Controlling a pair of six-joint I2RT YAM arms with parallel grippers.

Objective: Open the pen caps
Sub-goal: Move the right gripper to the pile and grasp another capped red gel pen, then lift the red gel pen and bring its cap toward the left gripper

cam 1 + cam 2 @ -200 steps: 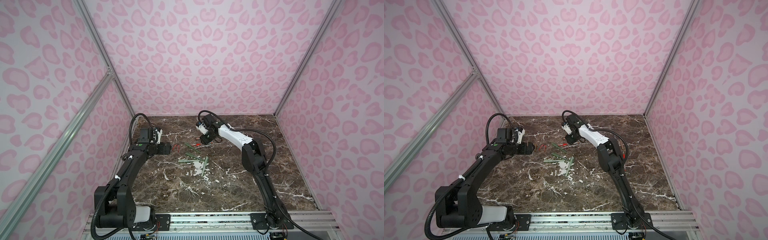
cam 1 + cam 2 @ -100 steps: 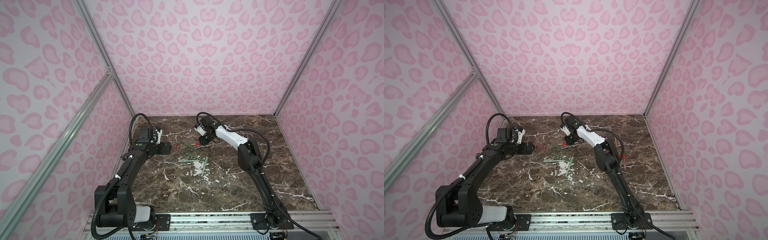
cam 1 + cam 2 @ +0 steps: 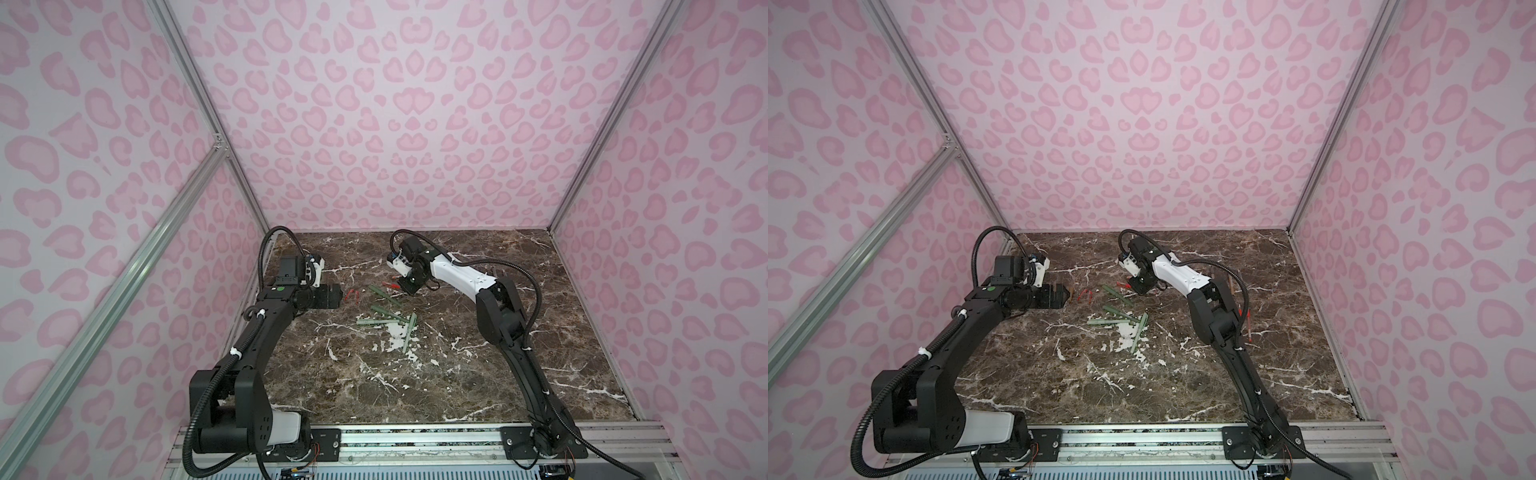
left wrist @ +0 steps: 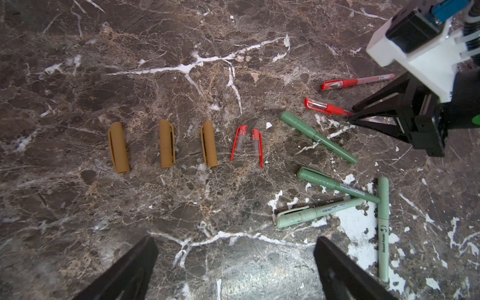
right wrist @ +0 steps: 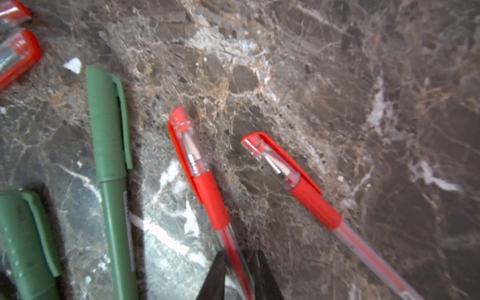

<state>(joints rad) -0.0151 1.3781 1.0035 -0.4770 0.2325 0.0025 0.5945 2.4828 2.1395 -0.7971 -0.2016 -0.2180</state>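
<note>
**Right pincer coming down and closing on a red pen**

Your right pincer [image 5: 239, 255] has been coming down toward the pens since a moment ago, and its two fingers have been drawing together. Now they are closing around the clear stick of a red pen [image 5: 209, 200], one finger on each side. Your left pincer [image 4: 235, 239] is standing wide apart and holding nothing. It is hanging over the table [image 4: 78, 220] near the caps that are already off: three brown caps [image 4: 118, 148] and two loose red caps [image 4: 240, 141].

The cap [image 5: 181, 137] you are going for is still sitting on the pen. It is lying at the far end from your fingers, past the red rubber part, with its clip running down the side. Your fingers are not touching it at all.

You are most likely doing the grabbing step. A second red pen [image 5: 314, 205] is lying just beside yours, and a green pen [image 5: 109, 145] is lying near on the other side. So be squeezing the stick firmly and lifting it straight up, not dragging it sideways. Then be bringing the cap end over to the left pincer. Let that one pinch only the cap, and be pulling straight along the pen, never bending it.
</note>
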